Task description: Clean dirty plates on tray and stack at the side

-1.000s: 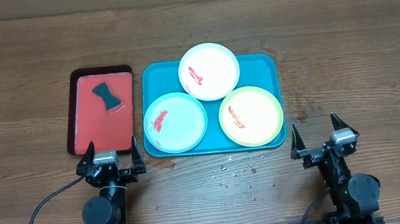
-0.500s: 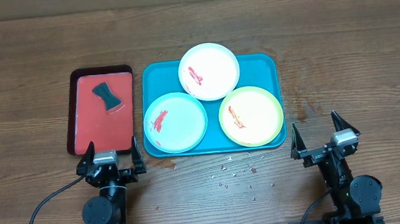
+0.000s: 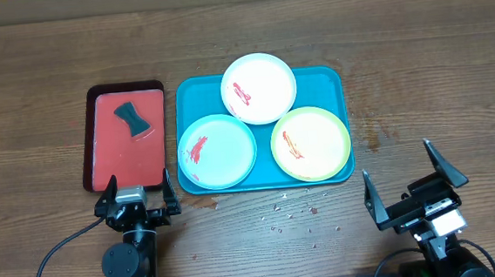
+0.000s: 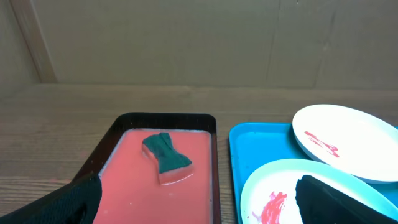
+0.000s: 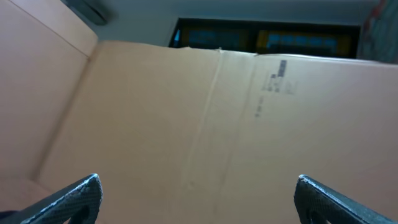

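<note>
Beside the tray (image 3: 335, 78): a red tray (image 3: 110, 170) held a green sponge (image 3: 133, 118).
Bench (image 3: 50, 56): crumbs (image 3: 292, 210) lay before me.
Left gripper (image 3: 135, 193): wide, empty.
Right gripper (image 3: 408, 184): wide, empty.

Mostly just a big tan cardboard panel (image 5: 137, 124), with a crease (image 5: 204, 127) down its middle and small unreadable print (image 5: 275, 84) near its top right. A dark strip (image 5: 267, 41) sits above the panel. The right gripper (image 5: 199, 198) has its fingertips (image 5: 73, 199) at the panel's lower corners, spread wide.
</note>
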Available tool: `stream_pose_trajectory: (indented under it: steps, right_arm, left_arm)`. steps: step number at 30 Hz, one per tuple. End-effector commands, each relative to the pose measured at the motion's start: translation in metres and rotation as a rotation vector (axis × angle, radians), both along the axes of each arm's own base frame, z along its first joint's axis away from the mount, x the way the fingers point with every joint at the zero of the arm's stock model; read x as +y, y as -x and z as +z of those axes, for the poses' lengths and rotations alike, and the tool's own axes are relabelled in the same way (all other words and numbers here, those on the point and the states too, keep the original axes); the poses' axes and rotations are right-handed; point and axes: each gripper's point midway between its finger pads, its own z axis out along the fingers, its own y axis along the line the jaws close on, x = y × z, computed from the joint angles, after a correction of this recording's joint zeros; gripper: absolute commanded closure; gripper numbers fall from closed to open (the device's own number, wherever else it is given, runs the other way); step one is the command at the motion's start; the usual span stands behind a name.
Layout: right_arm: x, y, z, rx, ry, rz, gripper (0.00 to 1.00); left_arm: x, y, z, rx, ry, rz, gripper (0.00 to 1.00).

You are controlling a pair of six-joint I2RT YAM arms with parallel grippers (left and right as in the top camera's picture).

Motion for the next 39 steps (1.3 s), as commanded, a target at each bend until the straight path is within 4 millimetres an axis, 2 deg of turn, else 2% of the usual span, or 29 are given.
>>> stream_pose_trajectory:
  steps: [1, 4, 6, 11, 17, 20, 24, 27, 29, 32, 35, 39]
  right_arm:
    - [-0.014, 0.010, 0.035, -0.067, -0.014, -0.094, 0.00]
    - [-0.020, 0.005, 0.047, -0.004, 0.000, -0.143, 0.00]
    - [-0.026, -0.006, 0.047, 0.080, 0.012, -0.192, 0.00]
    - [-0.040, -0.037, 0.034, 0.371, 0.026, -0.279, 0.00]
    - [-0.038, -0.081, 0.014, 0.740, 0.090, -0.275, 0.00]
    - [-0.027, -0.105, 0.006, 0.914, 0.135, -0.214, 0.00]
    - [-0.006, -0.136, 0.001, 1.044, 0.164, -0.092, 0.00]
    - [0.026, -0.151, -0.012, 1.137, 0.114, 0.120, 0.00]
    - [0.046, -0.155, -0.022, 1.172, 0.109, 0.263, 0.00]
    - [0.056, -0.168, -0.040, 1.215, 0.104, 0.344, 0.00]
    - [0.057, -0.183, -0.053, 1.273, 0.033, 0.347, 0.00]
    - [0.052, -0.196, -0.056, 1.271, 0.008, 0.291, 0.00]
  left_arm:
    - [0.001, 0.000, 0.001, -0.010, 0.010, 0.002, 0.00]
    - [0.001, 0.000, 0.001, -0.010, 0.010, 0.002, 0.00]
    - [0.001, 0.000, 0.001, -0.010, 0.010, 0.002, 0.00]
    - [0.001, 0.000, 0.001, -0.010, 0.010, 0.002, 0.00]
    - [0.006, 0.001, 0.003, -0.014, -0.025, 0.028, 0.00]
    - [0.006, 0.001, 0.003, -0.013, -0.025, 0.028, 0.00]
    - [-0.001, 0.000, 0.003, -0.015, 0.006, -0.007, 0.00]
    - [-0.017, 0.000, 0.009, -0.042, 0.014, -0.101, 0.00]
    - [-0.034, 0.001, 0.018, -0.077, 0.016, -0.199, 0.00]
    - [-0.044, 0.004, 0.045, -0.186, -0.005, -0.262, 0.00]
    - [-0.051, 0.011, 0.072, -0.302, -0.070, -0.299, 0.00]
    - [-0.051, 0.017, 0.098, -0.370, -0.134, -0.290, 0.00]
